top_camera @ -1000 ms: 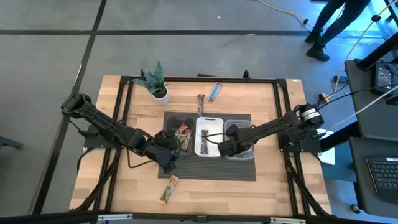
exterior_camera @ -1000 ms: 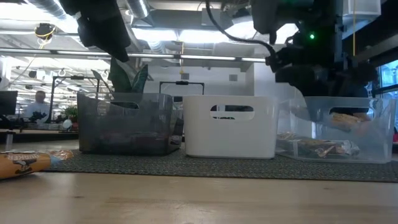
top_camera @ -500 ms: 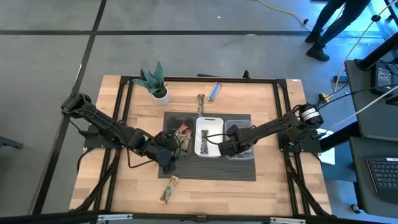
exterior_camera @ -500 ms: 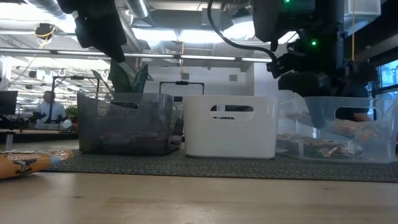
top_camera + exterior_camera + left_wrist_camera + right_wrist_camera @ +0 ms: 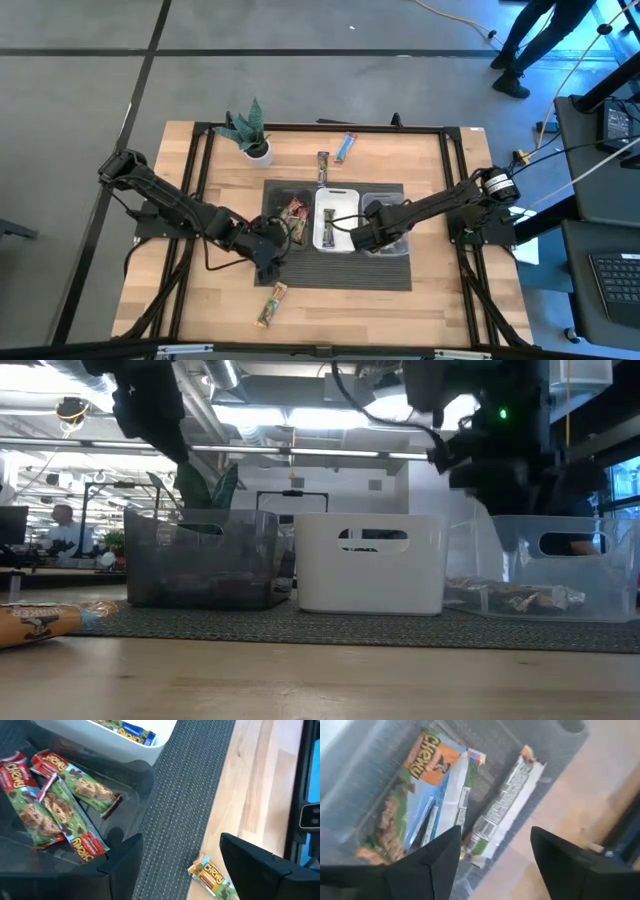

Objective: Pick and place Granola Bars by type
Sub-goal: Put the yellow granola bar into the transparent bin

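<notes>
- A second ago a tan bar hung under the right hand point(image 5: 492, 852) inside the clear tray point(image 5: 600, 575). In the low view that bar is gone from the hand, and the bars point(image 5: 512, 598) lie flat on the tray floor.
- The right hand is released, with its two fingers wide apart and nothing between them. It hangs over the clear tray.
- The left hand point(image 5: 175, 865) has hardly moved. It hangs over the near edge of the black tray point(image 5: 283, 212), fingers apart, holding nothing.
- The bars are small and thin, in shiny wrappers.
- In the black tray lie green bars with red ends point(image 5: 55, 810), in a heap, some across each other.
- The white tray point(image 5: 336, 218) holds a bar with a blue end point(image 5: 132, 731).
- In the clear tray a blue and orange bar point(image 5: 427, 780) and a silver bar point(image 5: 505, 800) lie side by side.
- One tan-green bar point(image 5: 271, 303) lies alone on the bench point(image 5: 440, 300), near the front edge.
- Two more bars lie behind the trays: a blue one point(image 5: 346, 147) and a brown one point(image 5: 323, 166).
- A small plant point(image 5: 250, 132) stands at the back left.
- Only the wrist views show the words on the wrappers.
- Only the high view shows the two bars at the back.
- The low view shows the three trays in a row on a dark mat point(image 5: 330, 625), and a person point(image 5: 62, 525) far off in the room.
</notes>
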